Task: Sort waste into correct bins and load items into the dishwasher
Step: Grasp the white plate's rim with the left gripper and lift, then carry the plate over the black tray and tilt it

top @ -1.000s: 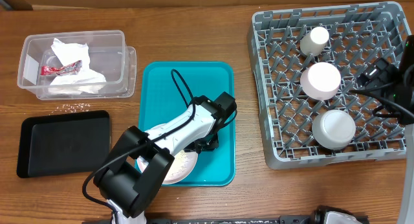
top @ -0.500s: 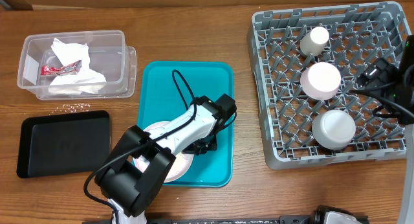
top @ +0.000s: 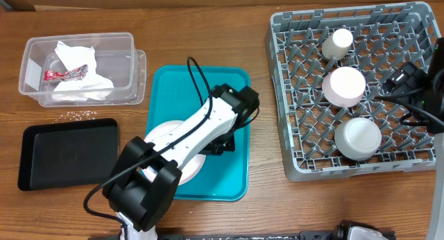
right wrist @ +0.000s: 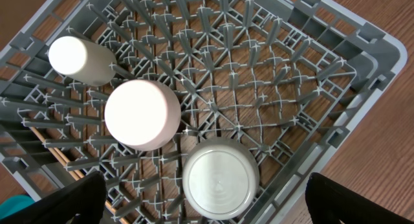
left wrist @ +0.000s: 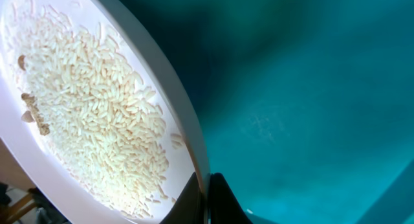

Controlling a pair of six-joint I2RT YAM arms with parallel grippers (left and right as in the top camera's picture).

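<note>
Up close, the white plate (left wrist: 97,120), covered in rice (left wrist: 90,101), is pinched at its rim by the left gripper (left wrist: 207,201). It's been shifted further up the teal tray (left wrist: 310,88) since a second ago and looks lifted, so the rice is probably headed for a bin. Farther off, the right gripper (right wrist: 207,201) is held wide open over the rack (top: 277,21).

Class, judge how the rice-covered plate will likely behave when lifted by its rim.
The plate looks rigid, so it should hold its shape. Pinched at one edge by the left claw, it may tilt a little. The loose rice would likely slide off if tilted.
</note>
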